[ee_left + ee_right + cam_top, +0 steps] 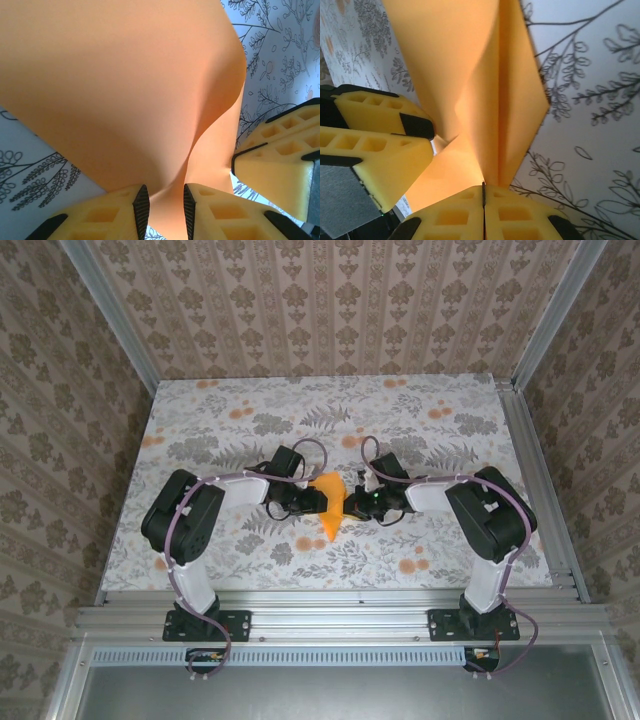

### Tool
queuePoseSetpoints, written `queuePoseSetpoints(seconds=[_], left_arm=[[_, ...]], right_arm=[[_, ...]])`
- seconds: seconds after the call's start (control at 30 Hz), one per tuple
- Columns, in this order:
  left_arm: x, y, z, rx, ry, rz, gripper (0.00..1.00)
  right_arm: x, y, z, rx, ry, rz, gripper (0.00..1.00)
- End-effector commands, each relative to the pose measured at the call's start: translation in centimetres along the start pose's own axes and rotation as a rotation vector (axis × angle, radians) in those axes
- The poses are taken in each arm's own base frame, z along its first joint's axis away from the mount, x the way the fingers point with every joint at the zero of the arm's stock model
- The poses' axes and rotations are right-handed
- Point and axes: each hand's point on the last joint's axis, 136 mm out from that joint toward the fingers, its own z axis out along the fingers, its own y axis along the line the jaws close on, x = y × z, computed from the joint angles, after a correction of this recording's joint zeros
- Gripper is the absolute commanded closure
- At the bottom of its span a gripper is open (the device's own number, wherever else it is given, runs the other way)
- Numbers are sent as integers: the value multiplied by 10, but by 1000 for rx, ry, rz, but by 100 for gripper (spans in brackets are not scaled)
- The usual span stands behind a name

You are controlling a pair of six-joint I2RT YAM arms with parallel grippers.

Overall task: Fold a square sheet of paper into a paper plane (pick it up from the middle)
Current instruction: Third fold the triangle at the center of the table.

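**A:** Entry one, the square sheet of paper (125,90)?
**B:** Thin orange paper. Matt and smooth, with sharp creases in places.

**A:** Left hand (162,202) and right hand (483,192)?
**B:** Fingers (520,220) are yellow matt plastic, moulded with open cells. Pads (142,210) are black, finely ribbed and rubbery-looking.

**A:** The surface (420,430)?
**B:** A flat printed covering with grey foliage and orange flowers on white. Matt.

**A:** The frame (330,618)?
**B:** Silver metal rails with a satin finish.

**A:** The arms (185,515)?
**B:** Black housings in smooth plastic with a slight sheen, joined by white links, also smooth.

**A:** The walls (330,300)?
**B:** Brown-and-cream patterned wallpaper. Matt.
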Motion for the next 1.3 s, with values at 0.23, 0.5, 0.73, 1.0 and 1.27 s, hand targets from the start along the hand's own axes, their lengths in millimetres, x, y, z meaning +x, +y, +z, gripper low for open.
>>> queuePoseSetpoints(seconds=[0.23,0.5,0.73,1.0,1.27], left_arm=[[19,19,12,-37,47,-53,72],[12,9,4,12,26,-60,77],[7,2,-3,40,13,-61,77],[6,-9,-11,79,-3,-67,67],[1,-25,-24,127,-47,-68,58]], right_arm=[[-3,6,9,-9,15,-16,90],[-1,-7,5,61,7,-13,91],[-3,-12,0,91,-23,-9,91],[-8,-13,-5,92,-60,10,91],[-8,-9,-7,72,-68,11,90]])
